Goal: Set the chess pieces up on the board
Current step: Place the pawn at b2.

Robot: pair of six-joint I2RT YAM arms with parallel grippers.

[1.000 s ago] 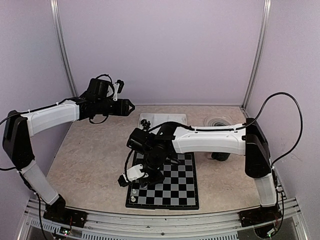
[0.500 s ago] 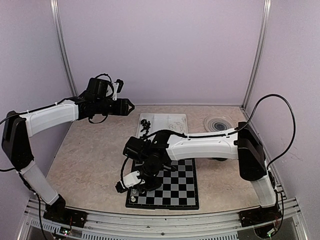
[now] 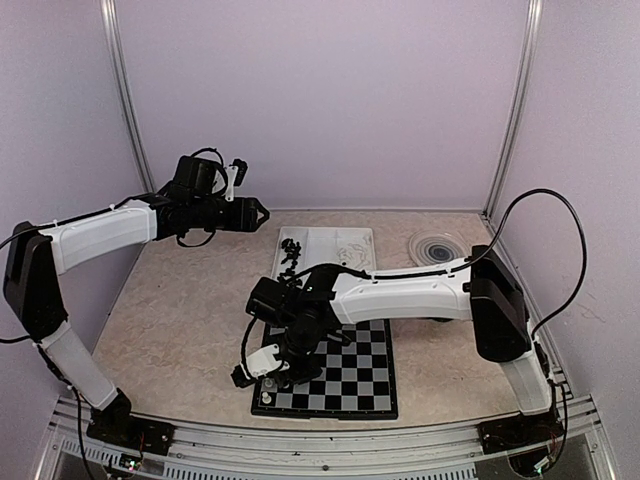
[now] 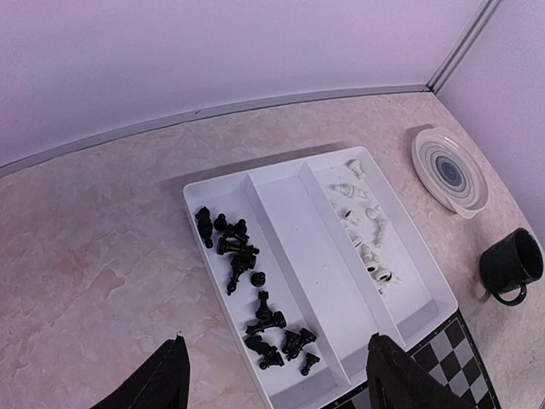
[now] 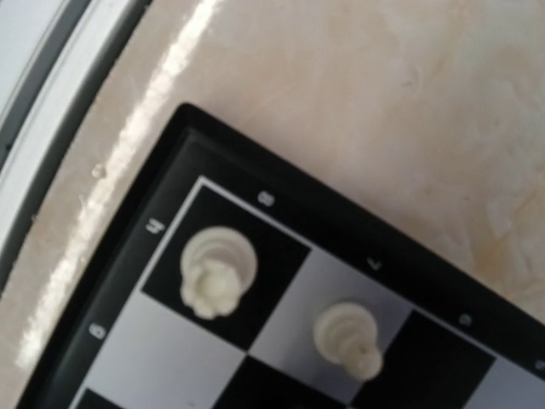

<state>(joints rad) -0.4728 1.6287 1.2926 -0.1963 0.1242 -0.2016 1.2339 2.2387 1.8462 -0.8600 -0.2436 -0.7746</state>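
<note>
Chess pieces (image 4: 255, 290) lie mostly in the white tray (image 4: 289, 213), which sits on the table (image 3: 180, 320) just beyond the far edge of the board (image 3: 350, 372). The black pieces (image 4: 243, 256) are scattered down the tray's left compartment, some upright and some toppled. The white pieces (image 4: 366, 230) are strewn along its right compartment, and the middle compartment lies between the two.

Two more white pieces stand upright on the board at its near left corner. One (image 5: 217, 271) is on the black corner square and the other (image 5: 347, 336) is on the pale square beside it. They stand apart, each inside its own square.

The right claw (image 3: 283, 375) hangs low over that same corner, its arm stretched across the board from the right. Its jaws are slightly apart. They do not appear in the wrist view, so I cannot tell whether anything is pinched between them.

The left claw (image 3: 262, 212) is held up in the air to the left of the tray, well away from the board. Its fingers (image 4: 162, 379) are spread wide and hold nothing.

A pale ringed plate (image 4: 449, 170) lies to the right of the tray. A black mug (image 4: 509, 264) stands nearer the arms than the plate, off the board's far right corner.
</note>
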